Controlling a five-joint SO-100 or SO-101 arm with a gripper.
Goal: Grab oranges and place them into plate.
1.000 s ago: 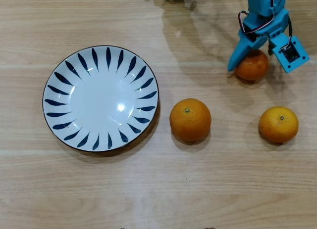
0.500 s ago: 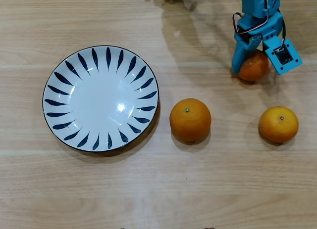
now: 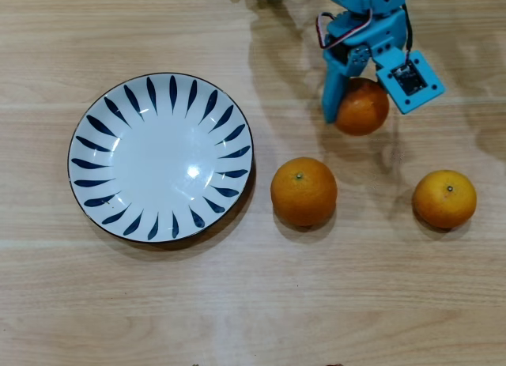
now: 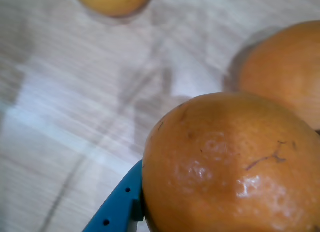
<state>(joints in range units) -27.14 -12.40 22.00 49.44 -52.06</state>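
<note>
Orange number one (image 3: pixel 363 107) sits between the blue gripper (image 3: pixel 357 105) fingers near the top right of the overhead view, and the wrist view has it (image 4: pixel 230 167) filling the frame with a blue finger (image 4: pixel 120 204) pressed against its skin, so I'd call that a closed grip on the fruit. It's already off the wooden table (image 3: pixel 253 303), held a little above it. The bigger orange (image 3: pixel 303 191) sits just beside the plate (image 3: pixel 99 129), the third (image 3: pixel 444 198) well off to the right. The plate is empty, so this looks like the first carry; the next move would call for swinging left over the plate.
</note>
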